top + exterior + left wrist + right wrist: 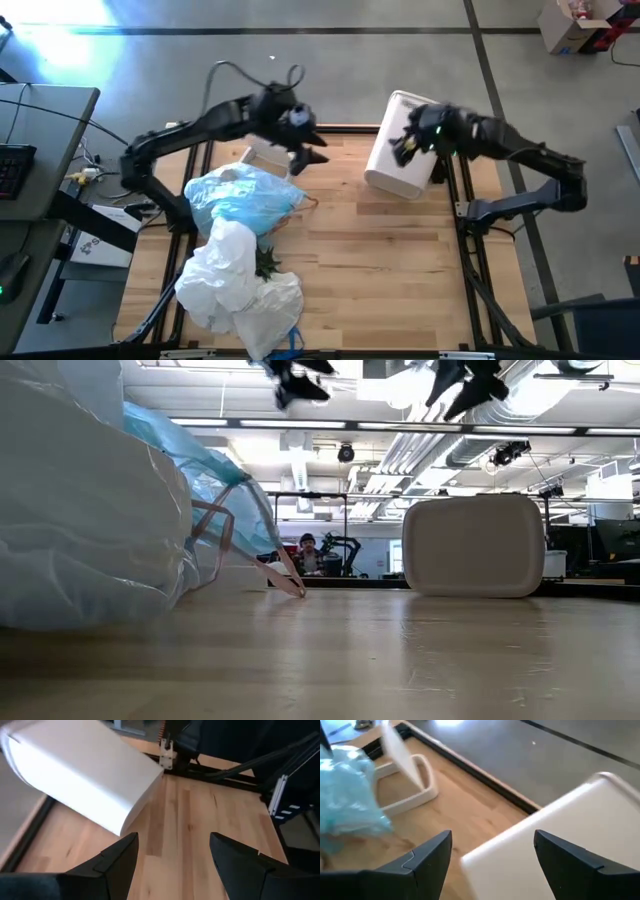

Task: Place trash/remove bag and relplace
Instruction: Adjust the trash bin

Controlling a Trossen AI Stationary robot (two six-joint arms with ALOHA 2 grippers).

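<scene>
The light-blue bag lies bulging on the table's left half and also shows in the low view. The white bin lies on its side at the far right, one long wall down and its base toward the near edge. My left gripper hangs open in the air between bag and bin, seen open in its wrist view. My right gripper is open above the bin, clear of it. The trash is hidden or out of view.
A white plastic bag lies heaped at the near left, with a small green plant beside it. The bin's white lid frame lies behind the blue bag at the far edge. Bare wood spreads over the middle and the near right.
</scene>
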